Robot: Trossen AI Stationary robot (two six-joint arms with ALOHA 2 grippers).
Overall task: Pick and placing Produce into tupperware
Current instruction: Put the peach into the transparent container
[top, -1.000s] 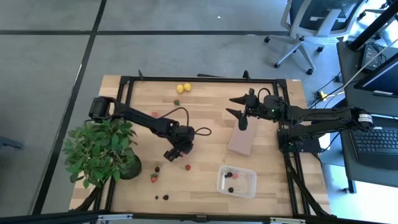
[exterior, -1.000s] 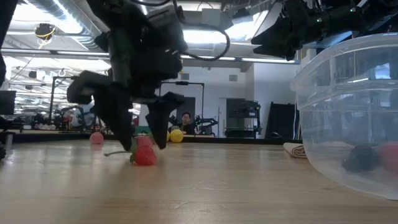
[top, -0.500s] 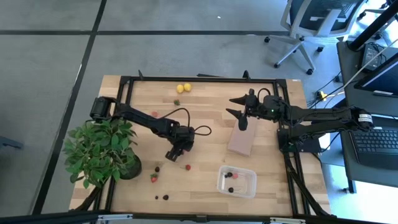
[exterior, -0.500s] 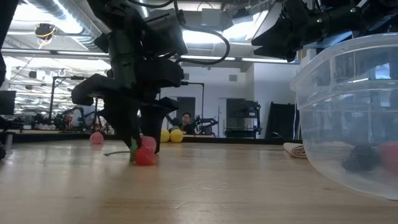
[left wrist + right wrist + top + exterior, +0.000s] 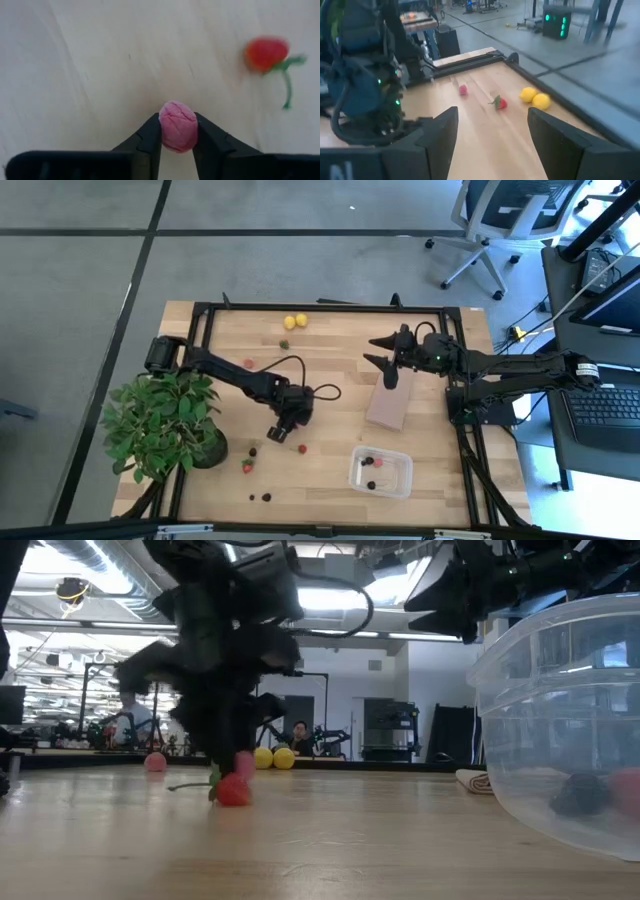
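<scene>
One pink, pebbled berry (image 5: 178,132), pinched across its middle by the fingers of the left gripper (image 5: 178,125), low over the wooden counter (image 5: 330,340) near its centre. Looks light, soft and easily bruised, perhaps a little springy. Best taken just so, across the widest part, with no more squeeze than needed, for fear of crushing it or squirting it out sideways. Near it, clear of the fingers, a red strawberry (image 5: 266,52) with a thin green stalk, lying on its side. Elsewhere on the counter, two yellow lemons (image 5: 296,321) at the far edge and a few dark berries (image 5: 253,451) close to the potted plant (image 5: 160,425). Toward the near right, well apart from the pinch, the clear tupperware (image 5: 381,451), already holding a few dark and red pieces. Thin-walled by the look of it, and likely to skid if nudged. Over the far end of the folded pinkish-beige cloth (image 5: 388,408), the right gripper (image 5: 378,352), fingers spread around nothing, waiting. No brand, label or readable writing anywhere on produce, container or cloth.
</scene>
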